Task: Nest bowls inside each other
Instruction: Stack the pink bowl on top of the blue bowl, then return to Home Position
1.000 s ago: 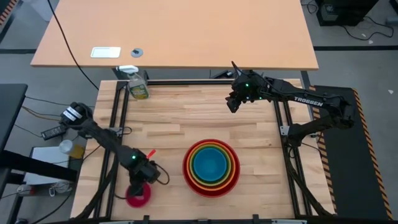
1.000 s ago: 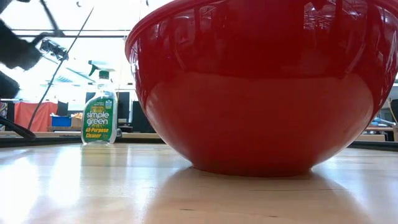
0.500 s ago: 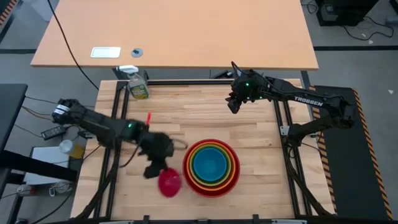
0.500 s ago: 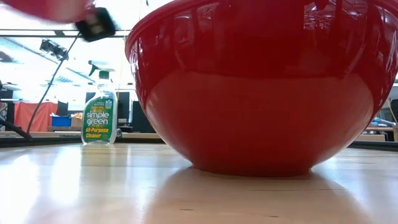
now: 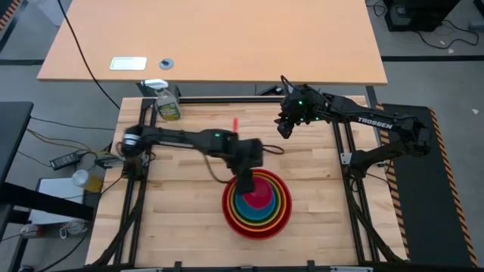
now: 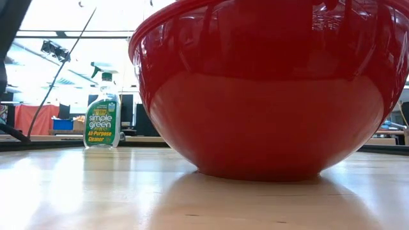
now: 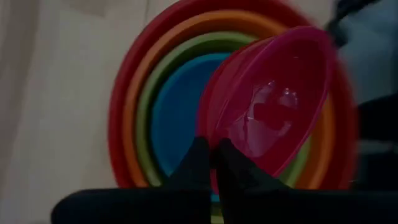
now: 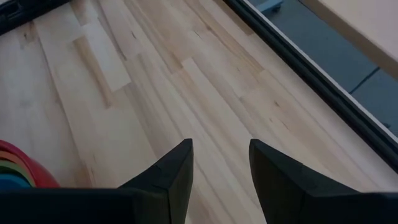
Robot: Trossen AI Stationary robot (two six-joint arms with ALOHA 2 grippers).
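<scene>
A stack of nested bowls sits on the table right of centre: the big red bowl (image 5: 228, 214) outermost, then orange, yellow-green and blue (image 7: 171, 112). In the low view the red bowl (image 6: 268, 96) fills the picture. My left gripper (image 5: 248, 183) hangs above the stack, shut on the small pink bowl (image 5: 259, 196), which is tilted over the blue one. My right gripper (image 8: 221, 158) stands open above bare wood at the table's far right, holding nothing. My left gripper pinches the pink bowl's rim (image 7: 210, 163) between its two fingers, one finger inside the bowl and one outside. The fingers slant down from the table's left. The bowl hangs tilted, its open side toward the wrist camera, lifted clear above the blue bowl.
A green spray bottle (image 5: 168, 102) stands at the table's far left corner, also seen in the low view (image 6: 102, 112). A black frame (image 5: 340, 143) runs along the table's edges. Bare wood lies left and near of the stack.
My left gripper has carried the pink bowl up from the table's near left corner and toward the right, over the nested stack. The bowl has gone from resting on the table to hanging tilted above the blue bowl.
</scene>
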